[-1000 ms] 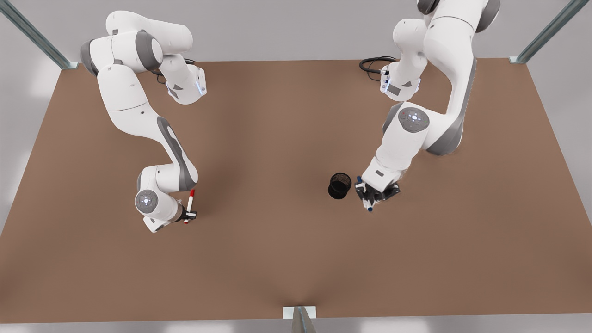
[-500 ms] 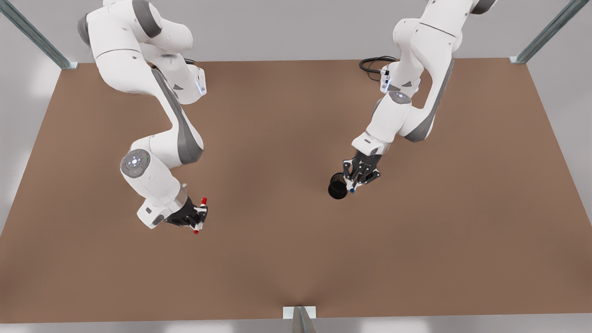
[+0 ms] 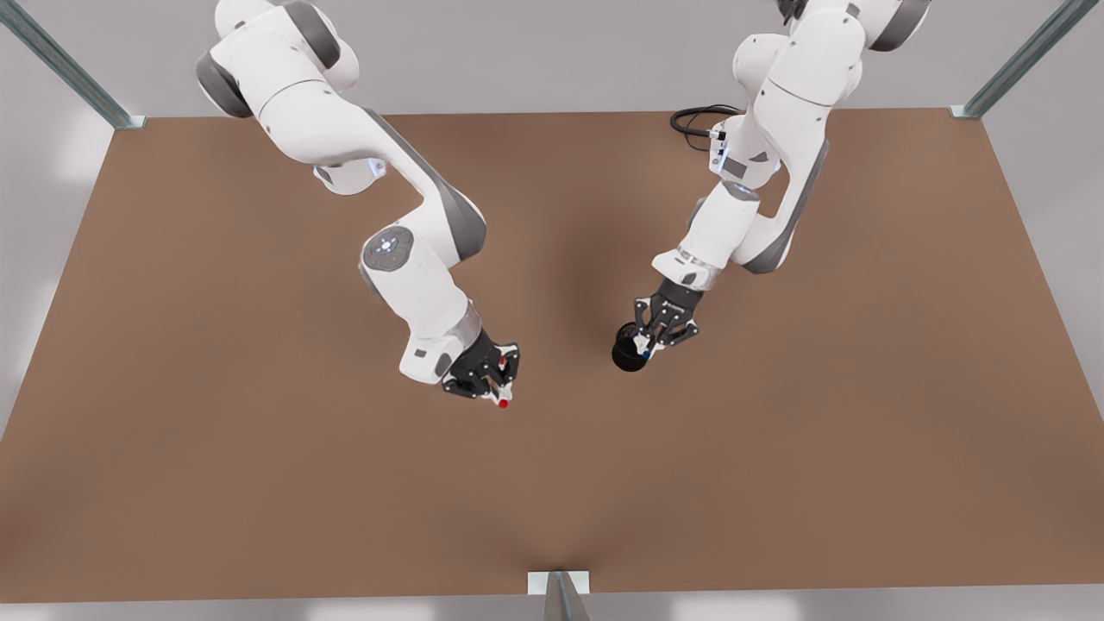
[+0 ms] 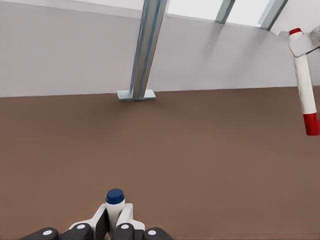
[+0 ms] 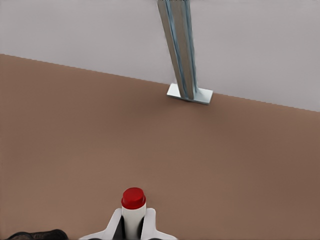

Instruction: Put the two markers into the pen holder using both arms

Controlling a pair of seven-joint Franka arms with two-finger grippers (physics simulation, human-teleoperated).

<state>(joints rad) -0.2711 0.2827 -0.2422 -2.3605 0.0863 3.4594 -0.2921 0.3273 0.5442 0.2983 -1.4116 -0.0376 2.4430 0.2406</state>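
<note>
Right of centre in the front view, the left gripper (image 3: 655,338) hangs directly over the holder (image 3: 630,354), clamped on the blue marker (image 3: 646,352), whose blue end (image 4: 115,196) sticks up between the fingers in the left wrist view. A second ago this gripper stood beside the cup on the front view's right; it has since swung across to the rim, so I judge the blue marker is lined up for the drop and only a release is needed. The right gripper (image 3: 492,379), at centre-left of the front view, is closed on the red marker (image 3: 502,400), its red end (image 5: 133,198) showing between the fingers in the right wrist view. It has carried the pen from far out on the front view's left to well inside the table (image 3: 259,483), yet it remains clear of the cup, so its turn likely comes second. Counted: two markers, one red and one blue, both held off the table; one holder; two arms, two grippers.
</note>
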